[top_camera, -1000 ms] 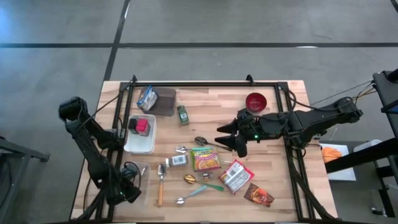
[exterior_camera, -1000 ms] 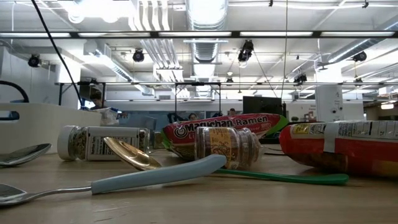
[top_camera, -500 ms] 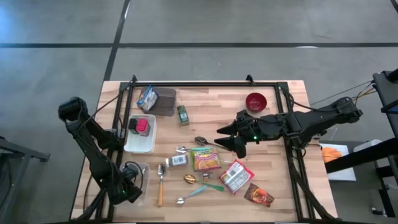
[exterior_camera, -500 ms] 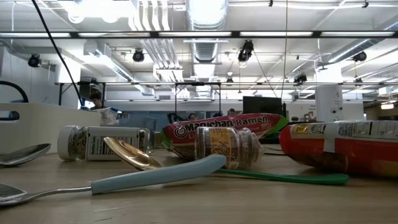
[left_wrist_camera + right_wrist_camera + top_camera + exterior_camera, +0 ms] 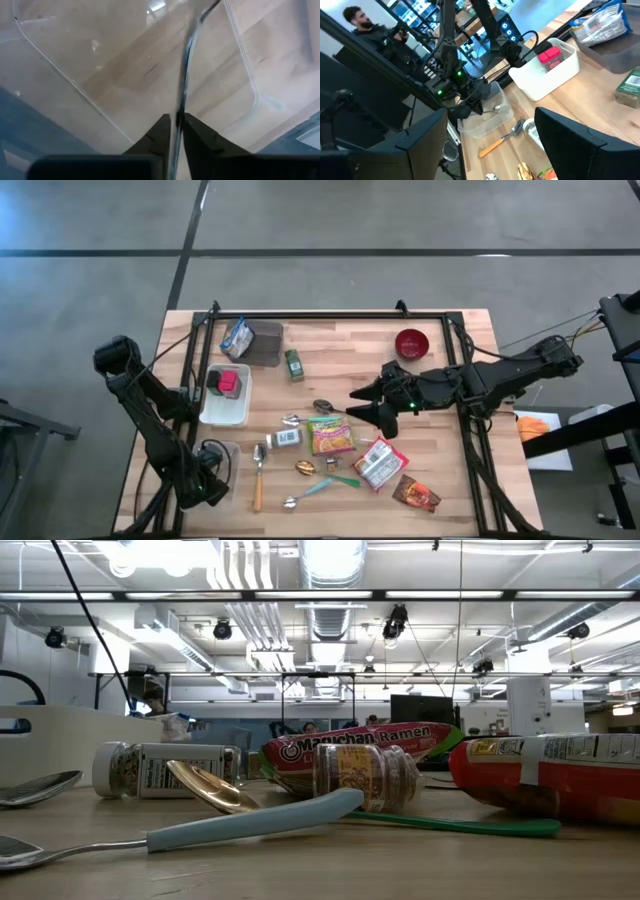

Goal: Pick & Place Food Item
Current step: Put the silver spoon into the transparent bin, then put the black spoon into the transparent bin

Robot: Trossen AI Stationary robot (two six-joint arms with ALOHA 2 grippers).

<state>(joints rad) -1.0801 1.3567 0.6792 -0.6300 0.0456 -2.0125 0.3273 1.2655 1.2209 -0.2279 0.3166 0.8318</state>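
**Spread jaws over the middle, noodle packet just off to the front**

Jaws of the right gripper (image 5: 365,404) stood wide apart and held nothing. It hung over the middle of the table (image 5: 350,340), with the arm reaching in from the right edge and the fingers pointing toward the left edge.

The food item most likely meant was the ramen packet (image 5: 331,435). It lay flat near the table's centre, just beside the right gripper and toward the front edge, where the low camera sits. So the packet lay not ahead of the spread jaws but off to one side and below them. A metal spoon (image 5: 325,407) lay straight ahead of the fingertips, between them and the packet's back edge.

The packet looked nearly square, with its sides roughly in line with the table's edges, so it offered no strong long axis. A second packet, red and white (image 5: 380,463), lay askew farther toward the front-right corner, also within this arm's reach.

Over at the front-left corner, the left gripper (image 5: 207,480) was well apart from both packets. Its jaws were just starting to open around the thin metal handle of a spoon in a clear tub (image 5: 228,455); the handle ran up between the two fingers (image 5: 162,132) in the left wrist view.

The right arm was plainly the nearer one. By my reading, it would need to swing toward the front edge and come down, keeping clear of the spoon.
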